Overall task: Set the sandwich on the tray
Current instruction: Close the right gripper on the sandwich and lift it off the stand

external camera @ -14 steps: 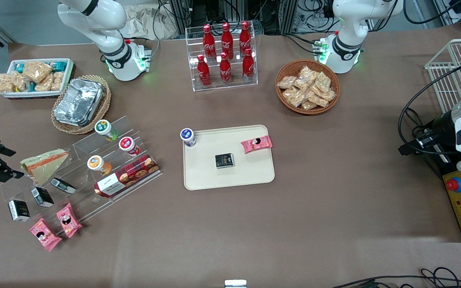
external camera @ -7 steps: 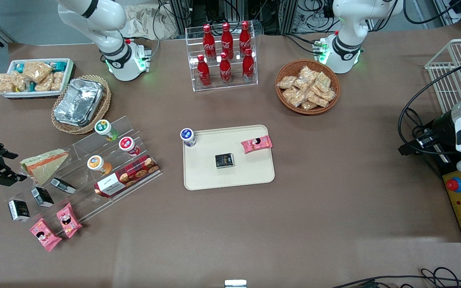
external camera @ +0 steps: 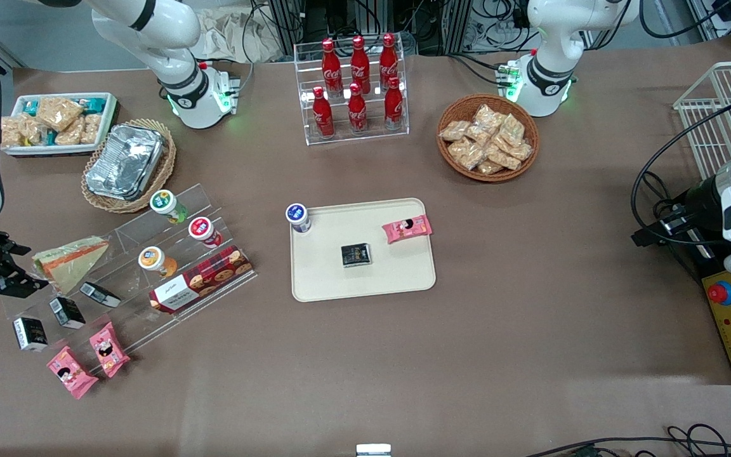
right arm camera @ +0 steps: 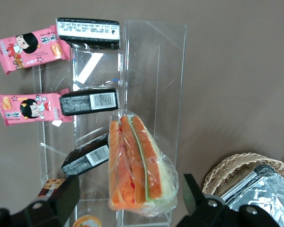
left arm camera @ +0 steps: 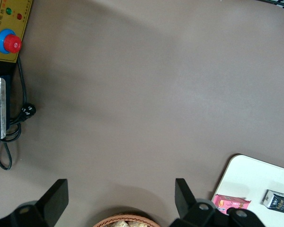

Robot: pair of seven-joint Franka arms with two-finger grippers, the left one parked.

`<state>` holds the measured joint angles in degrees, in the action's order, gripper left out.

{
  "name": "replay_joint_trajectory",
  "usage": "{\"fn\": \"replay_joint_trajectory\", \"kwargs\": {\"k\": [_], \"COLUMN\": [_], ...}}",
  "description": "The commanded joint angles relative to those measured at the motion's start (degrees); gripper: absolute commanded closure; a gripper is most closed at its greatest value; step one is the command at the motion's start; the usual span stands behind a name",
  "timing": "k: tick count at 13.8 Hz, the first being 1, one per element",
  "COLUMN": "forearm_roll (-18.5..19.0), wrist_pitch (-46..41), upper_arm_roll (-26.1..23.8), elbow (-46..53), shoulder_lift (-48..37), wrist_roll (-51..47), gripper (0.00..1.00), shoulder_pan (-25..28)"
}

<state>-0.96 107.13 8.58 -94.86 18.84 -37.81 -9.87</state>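
A robotics lab dressed up as a snack counter. White arm bases (external camera: 197,95) are bolted onto a brown-covered table (external camera: 530,285), tangled cables (external camera: 467,25) and metal framing run along its farthest edge, and a yellow control box with a red emergency-stop button (external camera: 721,293) sits toward the parked arm's end. Shop-style goods fill it: cola bottles in a clear rack (external camera: 356,82), a wicker basket of snack packets (external camera: 487,136), and a stepped acrylic display (external camera: 131,266).

Orange-and-green-striped sandwich (right arm camera: 137,165), cream tray (external camera: 397,279), black gripper (external camera: 13,273), brown table (external camera: 530,317).
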Motion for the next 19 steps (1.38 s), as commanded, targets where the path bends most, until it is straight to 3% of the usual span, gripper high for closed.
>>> {"fn": "replay_joint_trajectory", "kwargs": {"k": [1, 11, 13, 15, 16, 19], "forearm_roll": [1.6, 1.7, 1.7, 1.4, 1.1, -1.0], "wrist_pitch": [2.2, 2.2, 2.2, 1.7, 1.7, 1.5], "upper_arm_roll": [-0.2, -0.5, -0.5, -0.6, -0.6, -0.4], "elbow": [-1.5, -4.5, -4.5, -4.5, -4.5, -3.8], "shoulder_lift": [0.4, 1.9, 2.1, 1.9, 2.0, 1.6], "wrist_roll": [0.5, 7.1, 9.2, 10.7, 12.8, 15.8], "gripper": [0.04, 0.07, 0.35, 0.87, 1.0, 1.0], "shoulder_pan": [0.0, 0.4, 0.0, 0.1, 0.0, -0.1]}}
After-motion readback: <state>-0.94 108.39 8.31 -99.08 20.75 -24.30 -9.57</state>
